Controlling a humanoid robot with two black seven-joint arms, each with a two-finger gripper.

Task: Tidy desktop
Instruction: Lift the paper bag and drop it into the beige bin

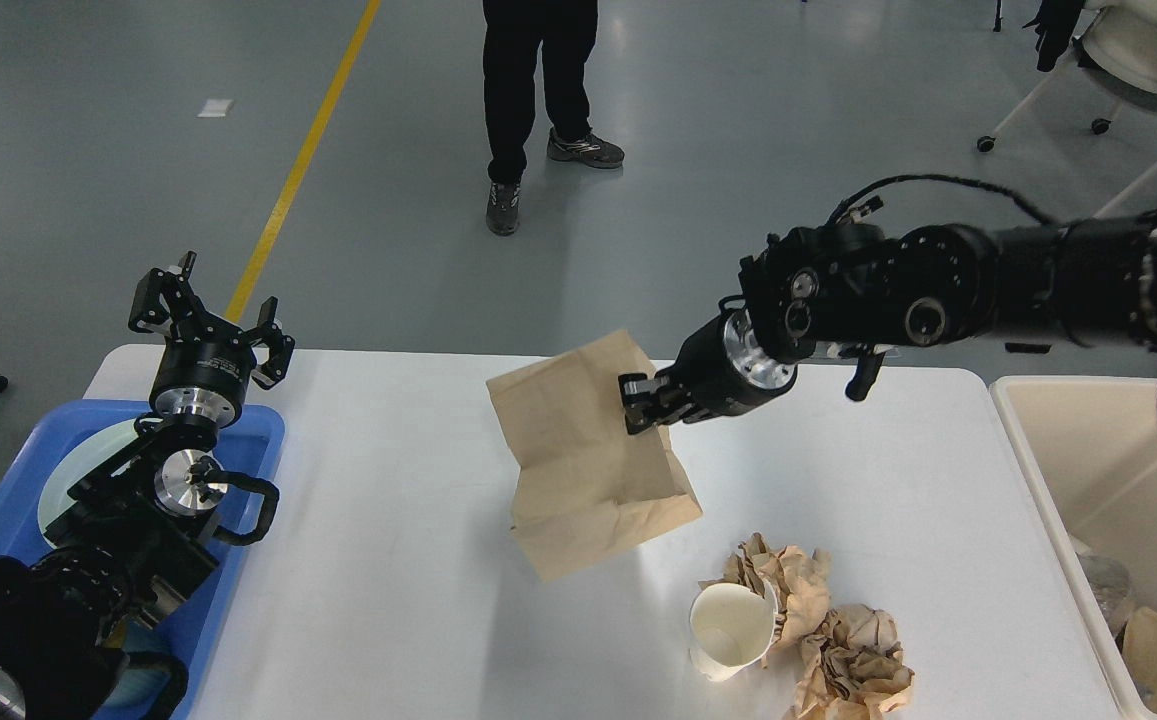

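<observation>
The white desktop point(388, 600) fills the lower half of the view. My right gripper point(641, 403) is shut on the right edge of a flat brown paper bag point(588, 460), which hangs in the air above the middle of the desktop. On the desktop near the front are a white paper cup point(730, 630) standing upright and crumpled brown paper point(838, 640) next to it. At the far left my left gripper point(208, 315) is held up above the blue tray, open and with nothing in it.
A blue tray point(258, 450) holding a pale plate point(73, 475) sits at the left edge. A beige bin point(1088, 480) with some rubbish stands to the right of the desktop. A person point(538, 90) stands on the floor beyond, and wheeled chairs point(1128, 80) are at the far right.
</observation>
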